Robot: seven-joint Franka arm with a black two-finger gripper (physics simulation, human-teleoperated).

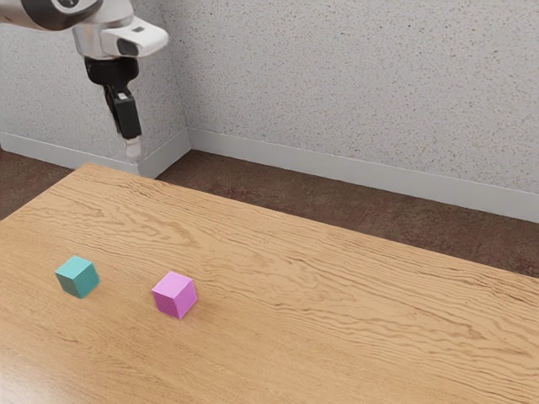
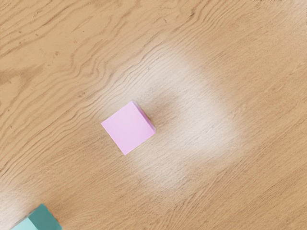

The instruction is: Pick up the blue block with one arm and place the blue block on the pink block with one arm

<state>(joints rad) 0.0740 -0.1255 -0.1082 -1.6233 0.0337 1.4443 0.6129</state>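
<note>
The blue block (image 1: 77, 276) is set on the table (image 1: 337, 286) near the pink block (image 1: 174, 295), not touching it. In the wrist view, the blue block is cut off at the edge. The claw (image 1: 133, 153) is held high up, well apart from the pink block. Whether it is spread or pressed together cannot be told.

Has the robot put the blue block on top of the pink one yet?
Not yet, nothing is done so far. The blue block sits on the table beside the pink block, not touching it. The gripper hangs high above the table's far corner and carries nothing. All of it is left to do: come down, grab the blue block, lift it, and set it on the pink block.
</note>
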